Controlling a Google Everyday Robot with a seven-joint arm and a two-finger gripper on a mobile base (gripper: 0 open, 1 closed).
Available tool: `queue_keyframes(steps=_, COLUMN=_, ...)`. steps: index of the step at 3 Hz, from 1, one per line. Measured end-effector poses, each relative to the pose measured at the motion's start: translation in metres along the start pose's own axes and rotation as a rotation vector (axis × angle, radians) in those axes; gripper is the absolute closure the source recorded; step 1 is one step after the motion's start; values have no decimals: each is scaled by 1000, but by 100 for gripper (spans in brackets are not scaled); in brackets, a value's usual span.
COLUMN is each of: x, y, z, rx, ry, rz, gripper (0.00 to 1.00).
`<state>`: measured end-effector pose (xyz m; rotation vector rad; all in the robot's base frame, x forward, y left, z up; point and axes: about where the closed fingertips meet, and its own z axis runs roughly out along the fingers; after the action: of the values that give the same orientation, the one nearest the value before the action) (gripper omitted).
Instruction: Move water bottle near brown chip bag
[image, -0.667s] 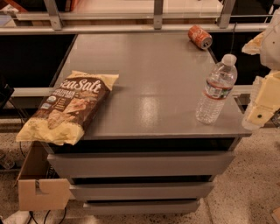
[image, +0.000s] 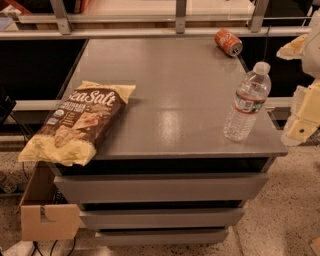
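Just left of the gripper (image: 300, 125) stands the water bottle (image: 247, 102), upright and untouched (the gripper is fully open); the brown chip bag (image: 77, 125) lies farther left.

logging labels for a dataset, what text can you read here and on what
"Sea Salt": white letters on the brown chip bag
Smaller print below it: too blurred
water bottle label: too blurred
soda can: unreadable
gripper, at the right edge beyond the bottle: no text
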<state>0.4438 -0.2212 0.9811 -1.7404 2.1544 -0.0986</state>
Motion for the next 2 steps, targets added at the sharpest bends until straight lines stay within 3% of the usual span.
queue_keyframes(steps=2, x=17, y=-13, z=26, rx=-17, ry=-129, rz=-102, gripper=0)
